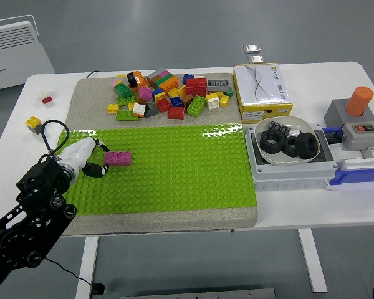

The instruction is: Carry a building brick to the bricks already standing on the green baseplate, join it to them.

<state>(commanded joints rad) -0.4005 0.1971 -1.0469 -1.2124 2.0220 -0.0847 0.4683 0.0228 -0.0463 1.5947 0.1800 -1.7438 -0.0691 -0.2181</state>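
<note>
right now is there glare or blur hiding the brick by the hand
Head view: even, soft light, no harsh shadows; mild sheen on the green baseplate studs, glare only along its far edge. The magenta brick is sharp; the left robot hand beside it is mostly white, its black fingers easy to make out.

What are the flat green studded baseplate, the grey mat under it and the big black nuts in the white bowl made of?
Green studded baseplate: likely moulded plastic, its studs glinting slightly. Grey mat: looks like felt or foam, matte and speckled with soft rounded corners. Black nuts: dull black hexagons, perhaps plastic or coated metal; the picture cannot settle it. White bowl: smooth, maybe plastic.
</note>
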